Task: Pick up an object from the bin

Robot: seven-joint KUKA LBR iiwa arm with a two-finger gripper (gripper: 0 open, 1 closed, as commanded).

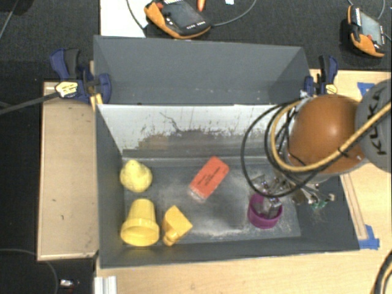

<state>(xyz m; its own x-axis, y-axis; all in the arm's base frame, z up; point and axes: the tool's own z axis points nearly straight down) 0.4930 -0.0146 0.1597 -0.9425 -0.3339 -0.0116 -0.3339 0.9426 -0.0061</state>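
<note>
A small purple cup (263,216) stands upright at the right end of the bin floor, near the front wall. My gripper (270,195) is right above it and reaches down to its rim; the cup's far edge is hidden behind the gripper. An orange-red rectangular block (209,177) lies tilted on the floor to the left of the gripper, well apart from it.
At the left end of the bin lie a pale yellow rounded lump (135,176), a yellow cup on its side (141,223) and a yellow angular block (176,224). The arm's orange dome and looped cables hang over the bin's right side.
</note>
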